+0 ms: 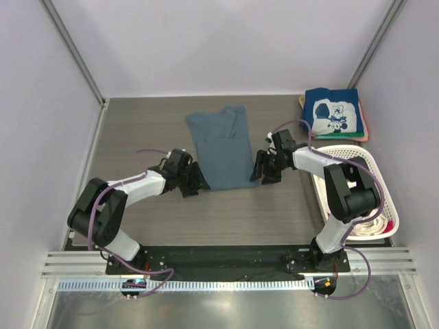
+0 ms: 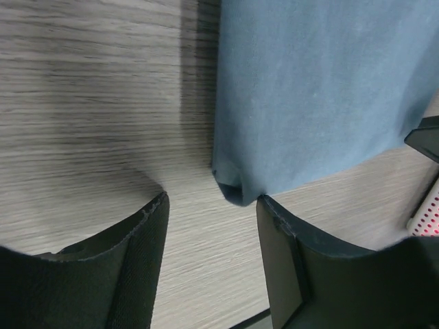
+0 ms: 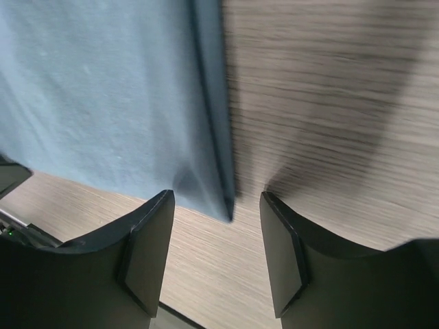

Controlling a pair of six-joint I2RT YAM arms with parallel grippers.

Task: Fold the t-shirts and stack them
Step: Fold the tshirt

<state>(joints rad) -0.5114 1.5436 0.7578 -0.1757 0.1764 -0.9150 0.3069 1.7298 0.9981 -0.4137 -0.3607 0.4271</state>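
Left gripper: jaws apart, nothing held, low over the table.
Right gripper: jaws apart, nothing held, same height.
Basket: white lattice, on the outer side of the right gripper, behind its fingers. Holds pale cloth and a bit of red cloth; right arm hides the rest.
Blue shirt: flat on the table, between the two grippers, running away ahead of them.
Near hem, left corner: just ahead of the left gripper's gap, close to its inner finger; contact cannot be told.
Near hem, right corner: inside the right gripper's gap, not pinched.
Stack: navy shirt with white print on top, green and pink edges under it; well ahead of the right gripper, to its outer side, beyond the basket.
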